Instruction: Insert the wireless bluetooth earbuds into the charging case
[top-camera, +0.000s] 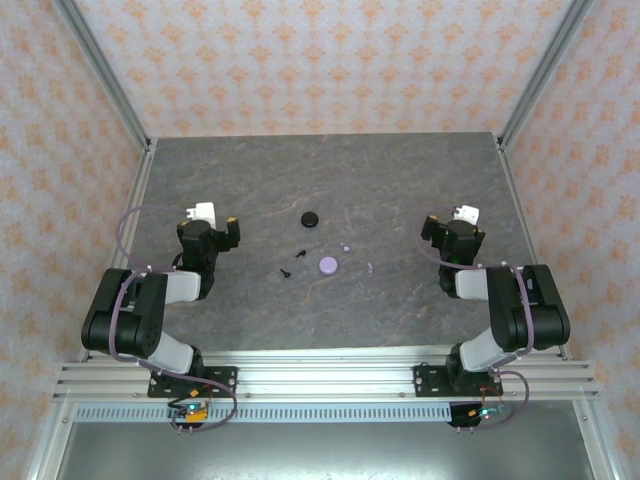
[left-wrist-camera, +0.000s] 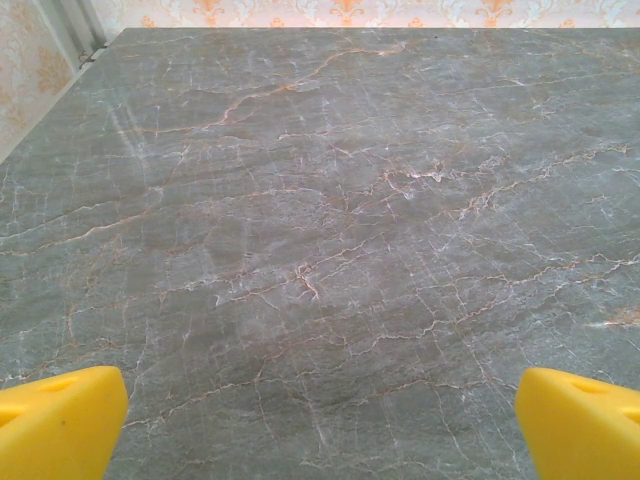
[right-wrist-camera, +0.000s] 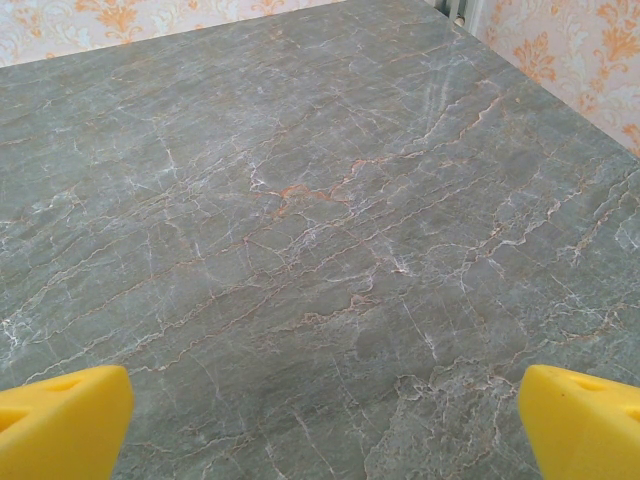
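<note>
A: From above, where does everything lie?

B: In the middle of the table (top-camera: 400, 180). The round black case (top-camera: 310, 218) sits farthest back, with the lavender case (top-camera: 328, 265) nearer the arms. Two black earbuds (top-camera: 299, 252) lie just left of the lavender case and two lavender earbuds (top-camera: 346, 247) just right of it, none of them touching. The left gripper (top-camera: 222, 222) and right gripper (top-camera: 452, 222) hang well off to either side, holding nothing.

A: Which way do the earbuds point?

B: The nearer black one looks drawn out on a slant. Otherwise they're too small to tell stem from head.

A: And the left wrist camera?

B: Bare table, with yellow fingertips (left-wrist-camera: 60, 420) in the bottom corners. The jaws are spread wide and empty.

A: The right wrist?

B: Bare table again, its fingertips (right-wrist-camera: 60, 420) just as far apart, with nothing between them.

A: So how should it begin?

B: I'd say no earbud is in yet. Bring one arm over an earbud so the wrist camera can show its stem. Turn the wrist so the fingers close across its narrow width, then pinch low and gently, because something this small could skid. Match each earbud to the case of its colour. I can't tell whether the cases are open.
</note>
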